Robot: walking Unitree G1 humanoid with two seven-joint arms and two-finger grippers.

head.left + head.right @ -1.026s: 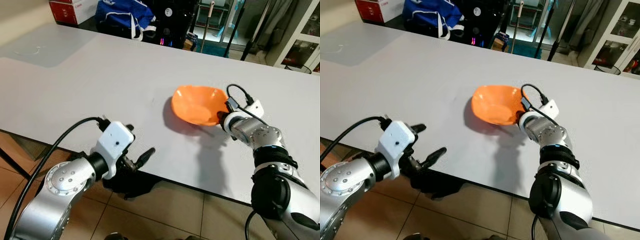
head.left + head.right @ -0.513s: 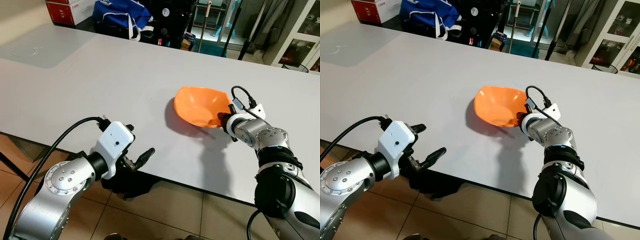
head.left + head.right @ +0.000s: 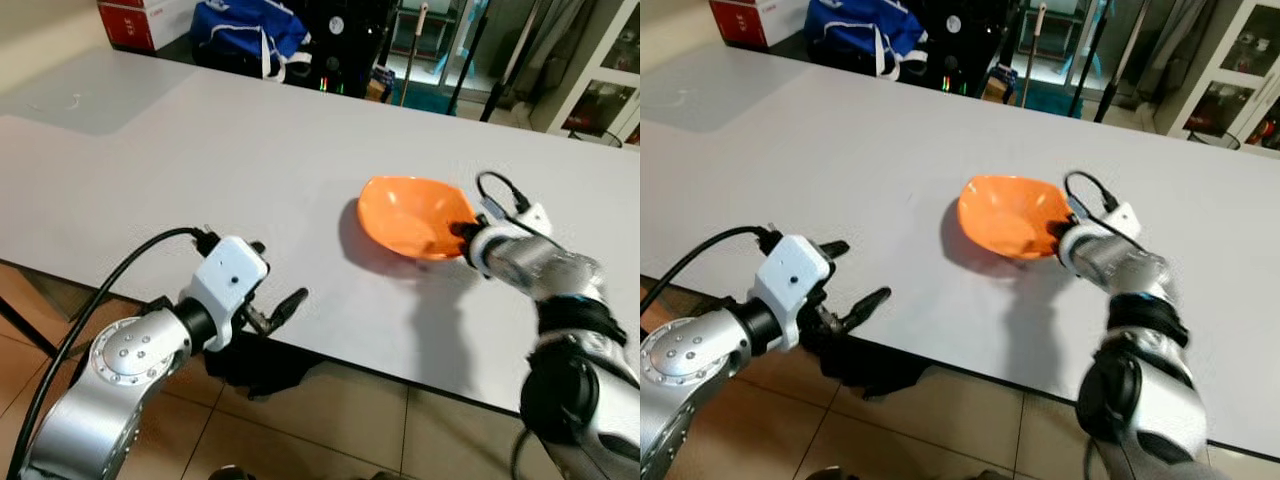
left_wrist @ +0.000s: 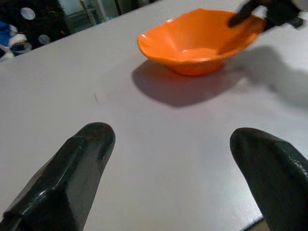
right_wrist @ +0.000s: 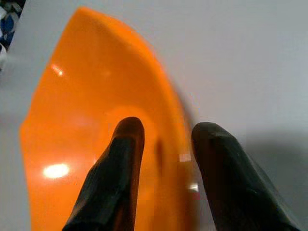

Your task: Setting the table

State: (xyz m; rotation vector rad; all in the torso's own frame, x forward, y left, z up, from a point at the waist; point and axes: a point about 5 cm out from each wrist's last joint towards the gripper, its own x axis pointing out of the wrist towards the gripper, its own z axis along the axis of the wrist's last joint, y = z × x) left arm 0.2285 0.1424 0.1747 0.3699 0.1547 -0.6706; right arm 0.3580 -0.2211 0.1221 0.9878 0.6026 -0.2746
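Sliding a little to the right across the table [image 3: 200, 140], the bowl [image 3: 412, 215] has gone with the right arm since a second ago; the left arm has barely stirred in that time.

Starting at the left: the left gripper [image 3: 262, 300] hangs at about 7 o'clock from the bowl, just over the near edge of the table, its two black fingers [image 4: 82, 159] spread wide with nothing between them. From its wrist view the bowl sits well ahead, apart from it, with a dark shadow under the near side.

Moving right, the orange bowl stands upright near the middle of the white table, a touch toward the right. At its 3 o'clock rim is the right gripper [image 3: 1064, 226]. The right wrist view shows how it grips: one finger [image 5: 118, 159] inside the bowl, the other outside, the rim pinched between them, closed down to the wall's thickness.

To my eye the step in hand is placing the bowl, dragging or carrying it by the rim to its spot. Next it calls for settling the bowl flat, then spreading the fingers and drawing the inner one up and out without tipping the bowl. A one-sided rim pinch could tilt it if lifted fast.
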